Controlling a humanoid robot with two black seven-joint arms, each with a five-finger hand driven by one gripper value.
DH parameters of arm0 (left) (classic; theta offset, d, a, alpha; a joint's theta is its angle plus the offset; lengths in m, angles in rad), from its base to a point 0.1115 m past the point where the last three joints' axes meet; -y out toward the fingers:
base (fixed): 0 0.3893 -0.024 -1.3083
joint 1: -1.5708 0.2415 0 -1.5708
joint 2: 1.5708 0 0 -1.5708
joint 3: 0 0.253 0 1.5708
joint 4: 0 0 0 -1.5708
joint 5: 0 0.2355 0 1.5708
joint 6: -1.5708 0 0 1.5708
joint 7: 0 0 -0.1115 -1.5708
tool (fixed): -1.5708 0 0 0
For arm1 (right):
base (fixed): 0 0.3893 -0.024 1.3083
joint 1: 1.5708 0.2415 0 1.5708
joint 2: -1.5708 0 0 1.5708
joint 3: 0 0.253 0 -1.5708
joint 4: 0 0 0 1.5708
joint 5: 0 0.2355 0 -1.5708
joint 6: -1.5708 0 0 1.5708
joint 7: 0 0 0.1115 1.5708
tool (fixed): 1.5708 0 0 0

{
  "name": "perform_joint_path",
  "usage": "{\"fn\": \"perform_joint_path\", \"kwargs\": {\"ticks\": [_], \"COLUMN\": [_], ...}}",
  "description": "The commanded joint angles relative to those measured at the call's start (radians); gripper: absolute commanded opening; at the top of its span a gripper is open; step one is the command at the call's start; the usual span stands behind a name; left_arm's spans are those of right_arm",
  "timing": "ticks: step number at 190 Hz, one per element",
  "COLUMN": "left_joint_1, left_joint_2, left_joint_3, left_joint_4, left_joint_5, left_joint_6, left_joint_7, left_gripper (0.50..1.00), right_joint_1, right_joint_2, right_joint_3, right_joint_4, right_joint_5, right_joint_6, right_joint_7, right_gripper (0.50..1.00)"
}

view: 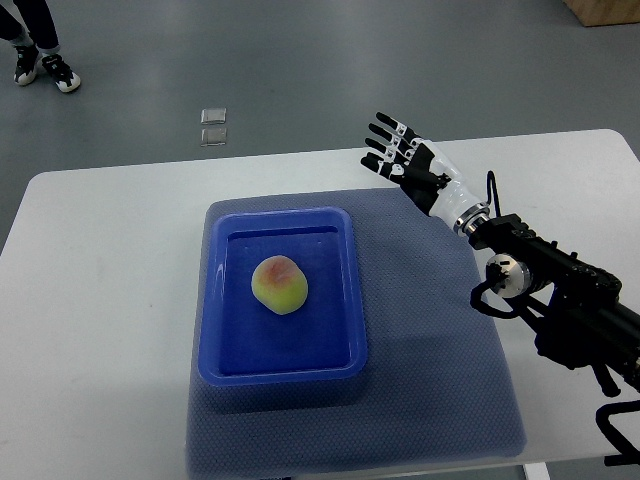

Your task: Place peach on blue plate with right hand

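A yellow-pink peach (279,284) lies inside the blue rectangular plate (221,300), near its middle. My right hand (397,152) is raised over the far right part of the table, up and to the right of the plate, well apart from the peach. Its fingers (383,131) are spread and hold nothing. The right arm (545,285) comes in from the lower right. The left arm is out of view.
The plate sits on a blue-grey mat (440,380) on a white table (100,300). A person's shoes (45,68) stand on the grey floor at far left. Two small clear squares (213,126) lie on the floor beyond the table.
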Motion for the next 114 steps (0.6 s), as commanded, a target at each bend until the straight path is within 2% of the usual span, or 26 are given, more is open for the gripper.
{"fn": "perform_joint_path", "kwargs": {"ticks": [1,15,27,114], "left_joint_1": [0.000,0.000,0.000,0.000], "left_joint_2": [0.000,0.000,0.000,0.000], "left_joint_3": [0.000,0.000,0.000,0.000], "left_joint_4": [-0.001,-0.001,-0.003,-0.001], "left_joint_5": [0.000,0.000,0.000,0.000], "left_joint_6": [0.000,0.000,0.000,0.000], "left_joint_7": [0.001,-0.001,-0.001,0.001], "left_gripper": [1.000,1.000,1.000,1.000], "right_joint_1": [-0.003,-0.006,-0.007,-0.007], "right_joint_2": [-0.006,-0.012,-0.014,-0.024], "right_joint_3": [-0.005,-0.005,-0.005,-0.008], "right_joint_4": [-0.012,-0.014,-0.015,-0.015], "right_joint_5": [0.113,0.162,0.193,0.187], "right_joint_6": [0.003,0.005,0.008,0.017], "right_joint_7": [-0.086,-0.187,-0.224,-0.224], "right_gripper": [0.932,0.932,0.932,0.932]}}
